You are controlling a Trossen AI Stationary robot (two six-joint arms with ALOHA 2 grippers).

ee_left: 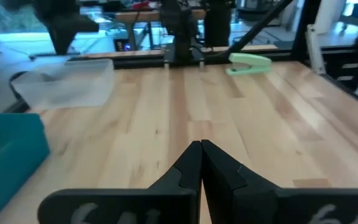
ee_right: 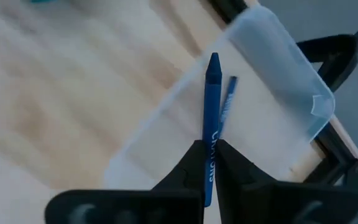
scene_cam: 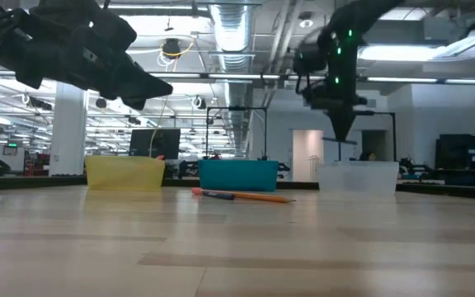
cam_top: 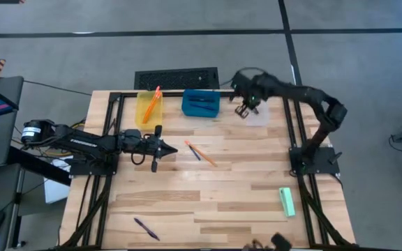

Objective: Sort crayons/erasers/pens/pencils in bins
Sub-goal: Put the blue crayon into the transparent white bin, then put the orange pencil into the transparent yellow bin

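Note:
My right gripper [cam_top: 245, 109] hangs over the clear bin [cam_top: 258, 113] at the far right and is shut on a blue crayon [ee_right: 211, 106]. A second blue stick [ee_right: 227, 102] shows inside that bin. My left gripper [cam_top: 171, 148] is shut and empty, above the table left of centre. An orange pencil [cam_top: 202, 155] and a dark pen [cam_top: 195, 153] lie crossed mid-table. The yellow bin [cam_top: 148, 107] holds a pencil [cam_top: 155, 97] that leans on its rim. The blue bin [cam_top: 201, 102] stands between the two others. The mint stapler [cam_top: 287, 201] lies at the near right, and another pen [cam_top: 146, 229] at the near left. My right gripper pinches the crayon's labelled back part [ee_right: 209, 163] between its two fingers. The crayon runs along the fingers, and its pointed end [ee_right: 214, 61] sticks out past the fingertips. The fingers point down from above the clear bin [scene_cam: 357, 176]. The crayon is lifted clear.
A black frame rail [cam_top: 187, 93] runs along the table's far edge behind the bins, with side rails [cam_top: 293, 132] at left and right. A dark keyboard-like block [cam_top: 176, 77] sits beyond the far edge. Bare wood [cam_top: 215, 195] lies between the crossed sticks and the near edge.

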